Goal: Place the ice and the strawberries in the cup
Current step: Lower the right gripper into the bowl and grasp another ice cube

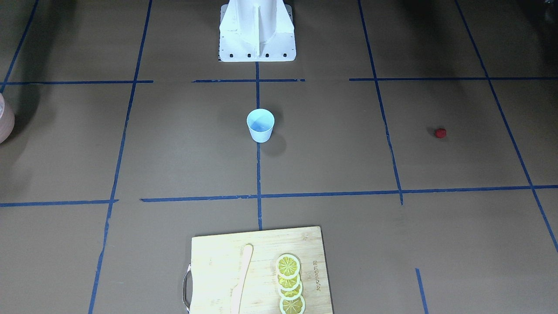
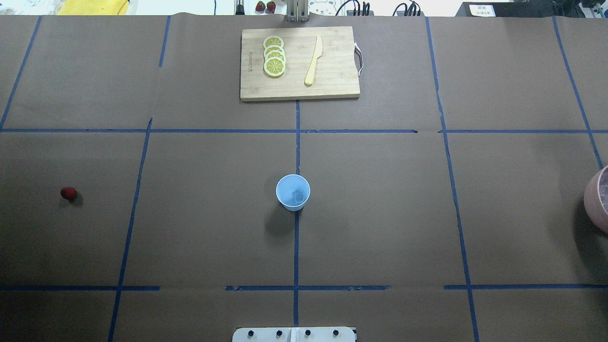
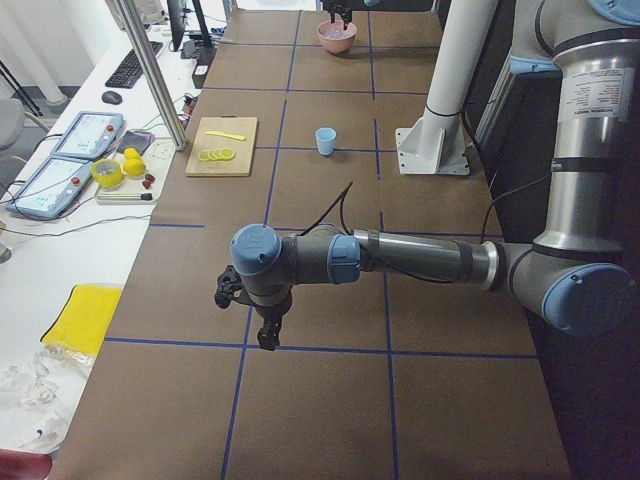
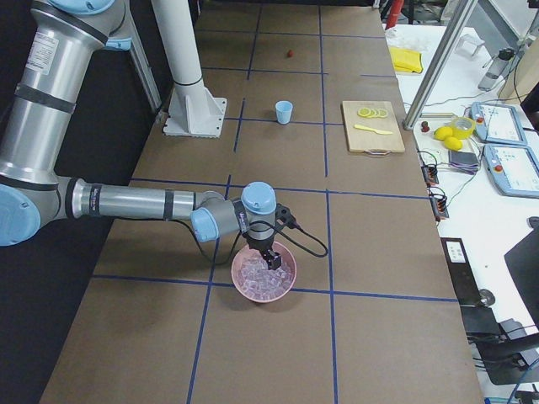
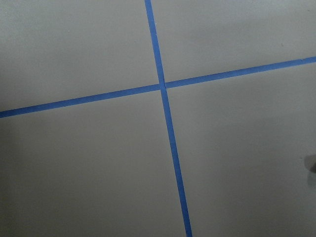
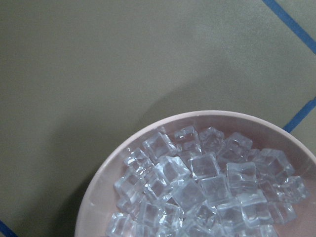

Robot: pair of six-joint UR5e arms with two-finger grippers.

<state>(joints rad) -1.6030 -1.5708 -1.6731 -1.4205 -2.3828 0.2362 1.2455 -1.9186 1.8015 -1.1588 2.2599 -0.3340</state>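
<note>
Front: cup (image 1: 260, 125) mid-table, strawberry (image 1: 440, 133) well apart, on my left side.
Overhead: looks like some ice (image 2: 298, 195) in the cup.
Left view: left gripper (image 3: 267, 340) hovers over the table (image 3: 330, 400); can't tell if it's apart or together.
Right view: right gripper (image 4: 272, 259) over the bowl (image 4: 244, 284); can't tell there either.
Right wrist: ice (image 6: 197, 182) packed and slick. Risk: a cube squirts from the pinch, or two lift together.

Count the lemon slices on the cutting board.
4. The first lemon slice is farthest from the robot, the second and third follow, the fourth, nearest, lies on top; all overlap in a row on the wooden cutting board beside the pale knife. More could hide beneath.
</note>
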